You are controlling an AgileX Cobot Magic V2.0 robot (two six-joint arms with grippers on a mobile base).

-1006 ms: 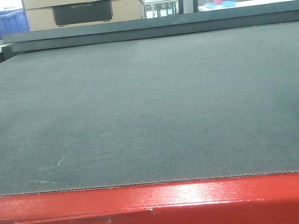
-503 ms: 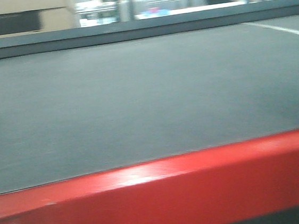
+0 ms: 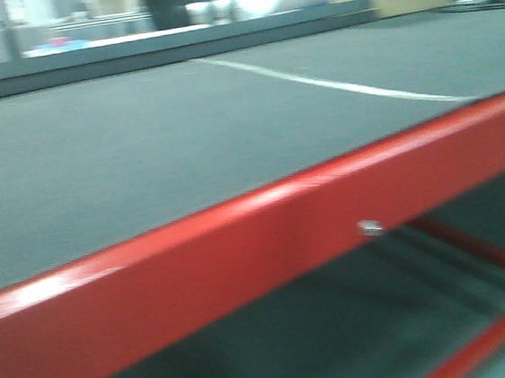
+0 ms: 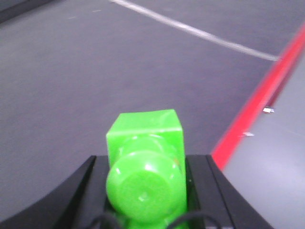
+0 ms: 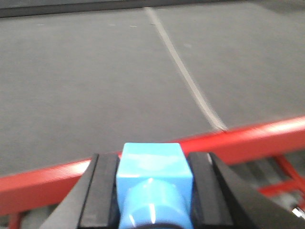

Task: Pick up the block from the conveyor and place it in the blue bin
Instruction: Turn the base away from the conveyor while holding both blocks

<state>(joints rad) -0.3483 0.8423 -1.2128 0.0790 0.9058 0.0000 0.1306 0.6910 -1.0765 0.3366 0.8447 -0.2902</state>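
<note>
My right gripper [image 5: 153, 168] is shut on the bright blue block [image 5: 152, 160], which sits squeezed between the black fingers [image 5: 102, 186] just over the conveyor's red frame [image 5: 248, 140]. In the left wrist view, my left gripper [image 4: 145, 167] is shut on a bright green block [image 4: 145, 138] above the dark grey belt [image 4: 71, 86]. The front view shows the conveyor [image 3: 141, 164] and its red frame [image 3: 240, 244] running diagonally, with neither arm in it. The blue bin is out of view.
A white line [image 3: 332, 83] crosses the belt and also shows as the white line [image 5: 186, 76] in the right wrist view. Under the conveyor are red bars [image 3: 485, 250] and grey floor [image 3: 323, 344]. The background is blurred.
The front view has swung to the right over the last second: the red frame now slants, the white line has come further into view, and the boxes behind the belt have left the picture.
</note>
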